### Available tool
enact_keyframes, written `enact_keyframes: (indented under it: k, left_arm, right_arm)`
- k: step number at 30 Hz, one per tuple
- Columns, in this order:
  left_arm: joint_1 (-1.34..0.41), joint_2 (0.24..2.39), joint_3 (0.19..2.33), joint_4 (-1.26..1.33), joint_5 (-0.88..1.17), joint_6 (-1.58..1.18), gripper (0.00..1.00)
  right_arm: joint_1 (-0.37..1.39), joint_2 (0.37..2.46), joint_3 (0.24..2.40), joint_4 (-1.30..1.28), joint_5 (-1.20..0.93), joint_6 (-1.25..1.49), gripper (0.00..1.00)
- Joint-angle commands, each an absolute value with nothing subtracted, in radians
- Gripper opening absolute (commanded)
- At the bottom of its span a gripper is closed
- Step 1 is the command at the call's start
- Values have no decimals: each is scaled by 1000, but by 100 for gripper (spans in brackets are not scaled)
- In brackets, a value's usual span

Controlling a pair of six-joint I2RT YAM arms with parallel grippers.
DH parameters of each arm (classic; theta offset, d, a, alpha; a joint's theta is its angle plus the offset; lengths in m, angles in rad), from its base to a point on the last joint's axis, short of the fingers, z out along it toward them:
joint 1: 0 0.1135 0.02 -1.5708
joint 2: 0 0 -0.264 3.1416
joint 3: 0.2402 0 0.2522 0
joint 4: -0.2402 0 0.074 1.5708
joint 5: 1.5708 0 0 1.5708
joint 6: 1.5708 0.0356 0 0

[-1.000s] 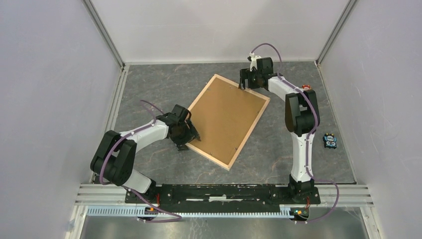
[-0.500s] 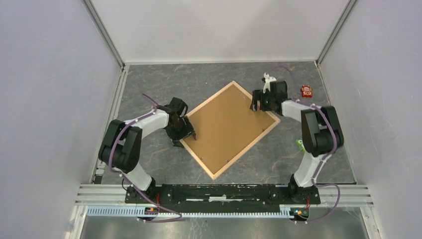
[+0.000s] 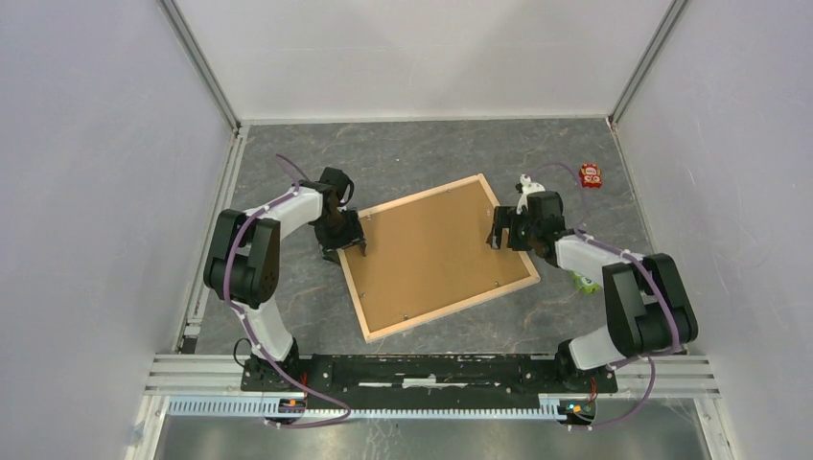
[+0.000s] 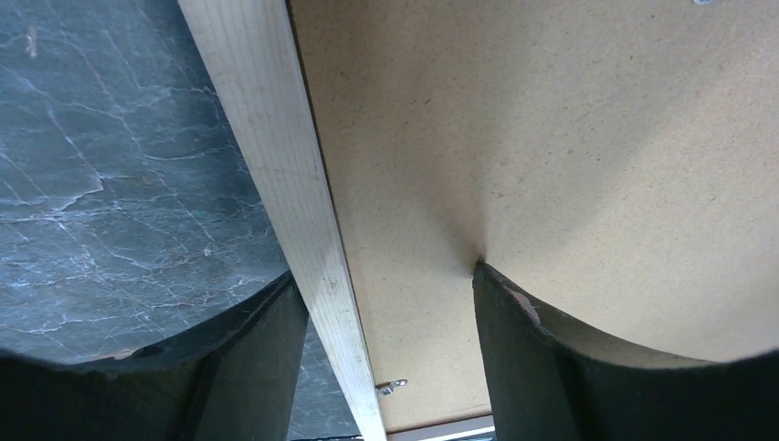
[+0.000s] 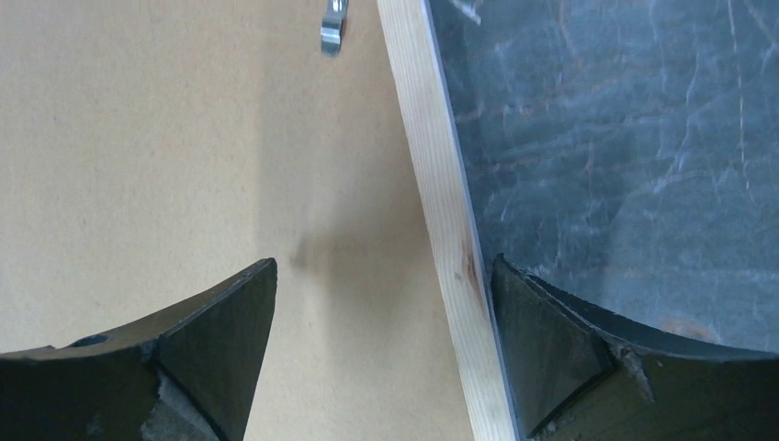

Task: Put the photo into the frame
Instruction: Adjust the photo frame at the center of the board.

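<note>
The frame (image 3: 451, 309) of pale wood lies flat on the table, back side up, with the brown backing board (image 3: 436, 251) filling it. My left gripper (image 3: 345, 241) is open at its left rail. In the left wrist view my left gripper (image 4: 386, 312) straddles the rail (image 4: 276, 156), with one finger over the table and one over the board (image 4: 551, 138). My right gripper (image 3: 505, 235) is open at the right rail. In the right wrist view my right gripper (image 5: 384, 322) straddles that rail (image 5: 432, 165), its outer finger against the rail's edge. The photo is not in view.
A small red object (image 3: 590, 175) lies at the back right. A small green object (image 3: 581, 280) lies beside my right arm. Metal retaining clips (image 5: 333, 28) sit on the board near the rails. White walls enclose the table on three sides.
The frame has turned clockwise on the table between both grippers. My right gripper moved nearer and my left gripper moved farther away.
</note>
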State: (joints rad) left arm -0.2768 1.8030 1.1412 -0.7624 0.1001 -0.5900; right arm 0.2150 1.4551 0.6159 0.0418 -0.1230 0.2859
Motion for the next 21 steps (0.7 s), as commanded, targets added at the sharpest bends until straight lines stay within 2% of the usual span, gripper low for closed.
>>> enact_keyframes:
  k: [1,8,21]
  left_arm:
    - [-274,1815,1158,-689,45,-510,70]
    - [-274,1817,1145,-678,41,-503,70]
    - [-275,1821,1152,-665,65,-509,68]
  right_arm:
    - [222,1551,760,2,-50,317,92]
    - [222,1706,917,-18,-6,322,90]
    - [235,1787,994,-31,65,289,73]
